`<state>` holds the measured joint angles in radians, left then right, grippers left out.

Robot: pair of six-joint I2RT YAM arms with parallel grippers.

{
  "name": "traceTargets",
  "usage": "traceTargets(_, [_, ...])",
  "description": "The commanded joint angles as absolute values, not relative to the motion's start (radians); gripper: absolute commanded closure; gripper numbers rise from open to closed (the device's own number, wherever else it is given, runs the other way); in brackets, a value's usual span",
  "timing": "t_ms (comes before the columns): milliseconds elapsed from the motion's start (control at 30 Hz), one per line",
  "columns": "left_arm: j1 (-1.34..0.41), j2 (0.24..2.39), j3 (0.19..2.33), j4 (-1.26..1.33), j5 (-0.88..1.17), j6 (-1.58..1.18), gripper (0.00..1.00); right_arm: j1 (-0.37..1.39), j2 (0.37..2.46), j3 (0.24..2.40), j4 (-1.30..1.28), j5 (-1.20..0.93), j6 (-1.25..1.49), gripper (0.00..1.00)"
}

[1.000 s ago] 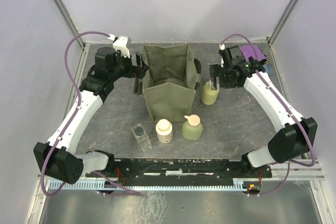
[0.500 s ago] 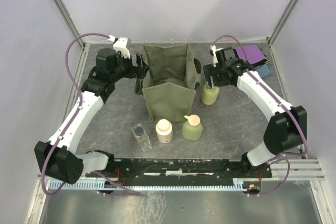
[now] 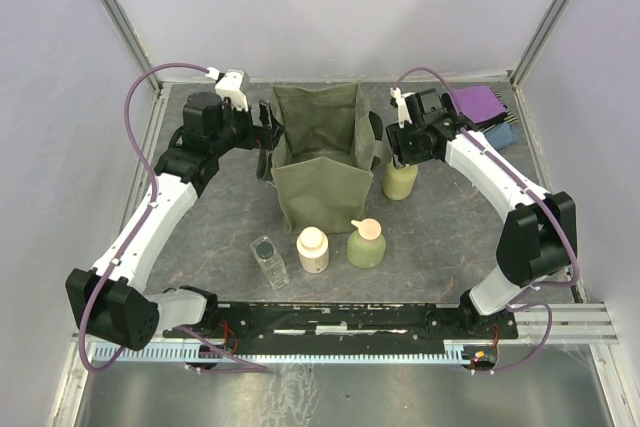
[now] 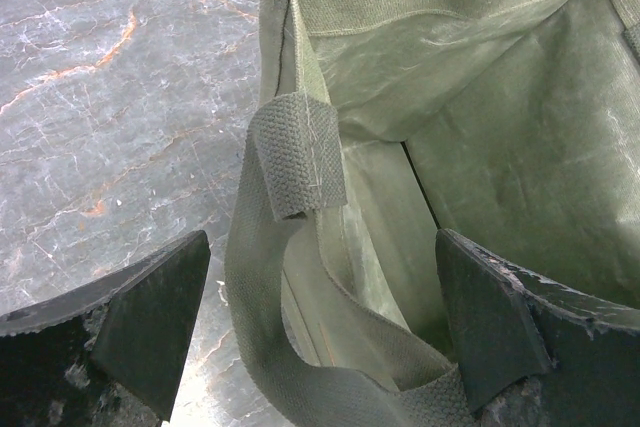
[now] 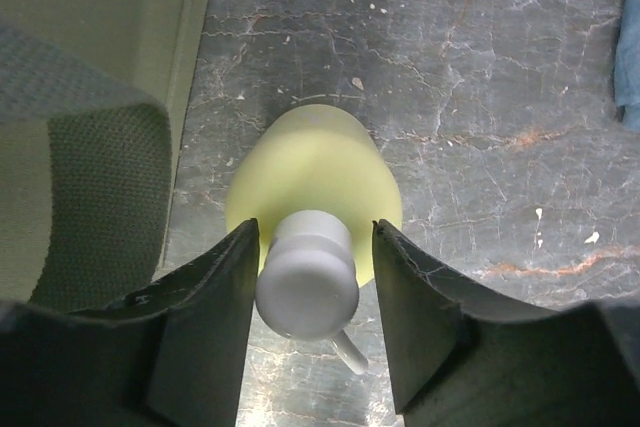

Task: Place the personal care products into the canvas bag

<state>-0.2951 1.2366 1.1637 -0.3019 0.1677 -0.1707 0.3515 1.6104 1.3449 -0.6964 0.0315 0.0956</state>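
Note:
The olive canvas bag point(image 3: 320, 162) stands open at mid table. My left gripper point(image 3: 266, 132) is open astride its left wall; in the left wrist view point(image 4: 322, 247) the handle strap point(image 4: 300, 152) lies between the jaws. The yellow-green pump bottle point(image 3: 400, 182) stands upright just right of the bag. My right gripper point(image 3: 403, 152) is open directly above it; in the right wrist view point(image 5: 315, 237) the jaws flank the white pump point(image 5: 307, 272), not clamped. The clear square bottle point(image 3: 267, 259), cream bottle point(image 3: 313, 249) and green peach-capped bottle point(image 3: 366, 242) stand in front of the bag.
Folded purple cloth point(image 3: 480, 102) and blue cloth point(image 3: 503, 134) lie at the back right behind the right arm; the blue one shows at the right wrist view's edge point(image 5: 630, 57). The bag's right handle point(image 5: 90, 197) hangs close to the pump bottle.
My right gripper has moved left and in over the pump bottle, its jaws now around the pump. The left arm and the bottles have not moved.

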Motion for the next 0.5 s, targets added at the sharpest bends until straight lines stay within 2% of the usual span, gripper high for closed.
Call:
traceTargets(0, [-0.301, 1.254, 1.169, -0.277, 0.175, -0.196, 0.01, 0.351, 1.633, 1.387, -0.676, 0.012, 0.072, 0.48])
traceTargets(267, [-0.302, 1.270, 1.177, -0.278, 0.185, -0.193, 0.01, 0.351, 1.646, 1.435, -0.757, 0.006, 0.064, 0.69])
traceTargets(467, [-0.301, 1.275, 1.177, -0.277, 0.188, -0.192, 0.00, 0.351, 1.651, 1.483, -0.845, 0.043, 0.064, 0.89])
